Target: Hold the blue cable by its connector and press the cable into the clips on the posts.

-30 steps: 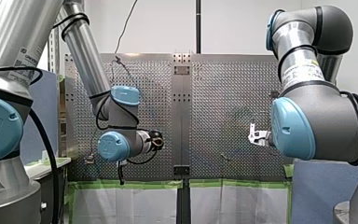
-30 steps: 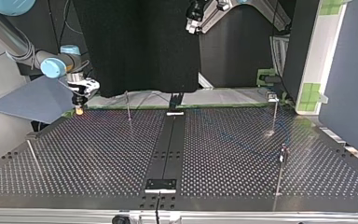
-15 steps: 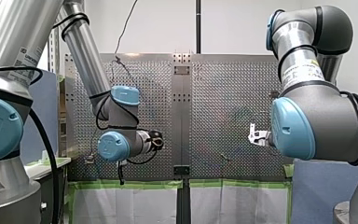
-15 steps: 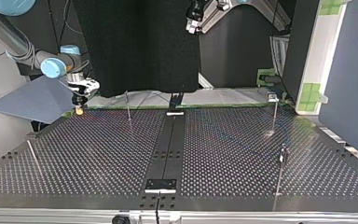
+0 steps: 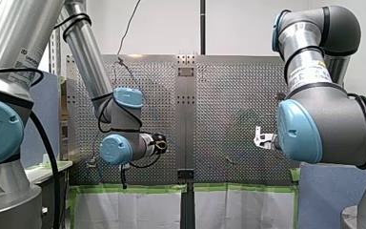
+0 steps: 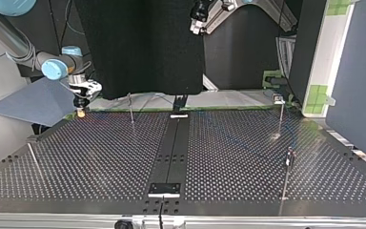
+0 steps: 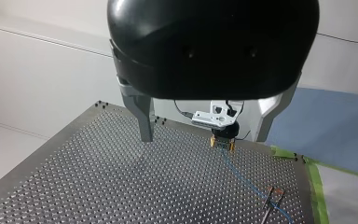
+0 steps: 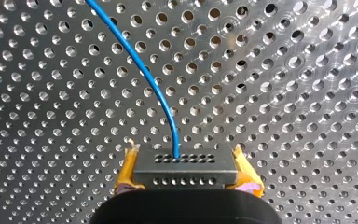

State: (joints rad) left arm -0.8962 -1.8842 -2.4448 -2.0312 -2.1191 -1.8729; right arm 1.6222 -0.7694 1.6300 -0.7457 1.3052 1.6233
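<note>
Front view, far left: a white sticker (image 5: 25,56) is seen on my left arm's upper tube, its print too small to be read. My left gripper (image 7: 204,138) is held high over the perforated table (image 7: 74,177). Its two metal fingers (image 7: 144,119) are spread wide apart and empty.

Ahead of those fingers, in the left wrist view, my right gripper (image 7: 222,141) is seen low over the table near its far edge. In the right wrist view its yellow pads (image 8: 129,169) are pressed on both sides of the dark grey connector (image 8: 185,170), so the connector is clamped. Rows of small holes are shown on the connector's faces.

The blue cable (image 8: 154,88) is seen leaving the middle of the upper row and curving away over the table. In the left wrist view it is run from the connector down to a thin post (image 7: 268,205) and on past it. Whether it is seated in that post's clip cannot be told.

In the top view four posts (image 6: 288,171) are counted, upright and well apart. Green tape (image 5: 128,189) is laid along the table's edge.

Front view, right: a sticker with a yellow triangle (image 5: 310,71) is seen on my right arm, its text unreadable.
</note>
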